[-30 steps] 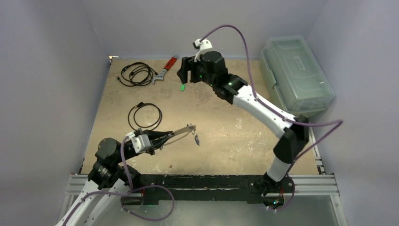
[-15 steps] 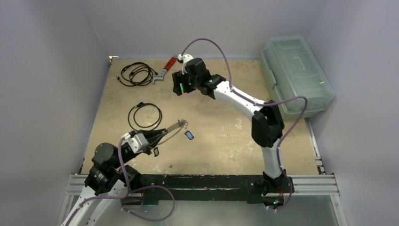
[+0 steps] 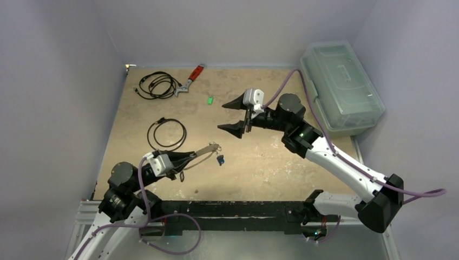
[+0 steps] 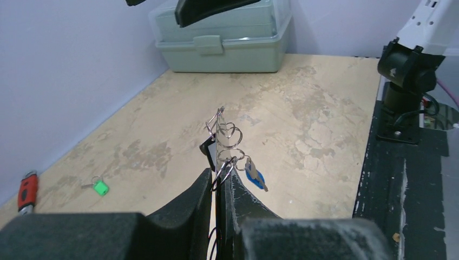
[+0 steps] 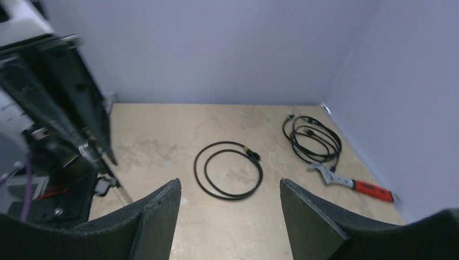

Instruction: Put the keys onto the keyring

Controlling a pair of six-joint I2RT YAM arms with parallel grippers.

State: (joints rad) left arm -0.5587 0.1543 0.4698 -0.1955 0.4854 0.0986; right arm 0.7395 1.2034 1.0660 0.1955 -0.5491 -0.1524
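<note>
left gripper [image 4: 218, 183]: high over the near left of the table [image 3: 270, 157], jaws pinched narrow on the keyring [image 4: 220, 125], which stands edge-on out of the fingertips and points toward the middle of the table. keyring: thin grey loop, small wire rings bunched along its edge. blue key [image 4: 254, 174]: hangs from those rings just right of the fingertips, off the table. dark key [image 4: 209, 148]: black tag with a white face, hanging against the loop's left side. green key [image 3: 209, 99]: lies flat on the far part of the table, well apart from the keyring and apart from both grippers. any print on the tags is too small to read. right gripper [image 3: 231, 115]: held above mid-table, jaws spread wide, nothing between them, pointing leftward. red-handled wrench [image 3: 190, 80]: far edge, left of the green key. loose cable bundle [image 3: 159, 84]: far left corner, beside the wrench head. coiled black cable [image 3: 168, 134]: left side, between the bundle and the left gripper. lidded clear plastic box [image 3: 341, 86]: far right edge, lid shut.
</note>
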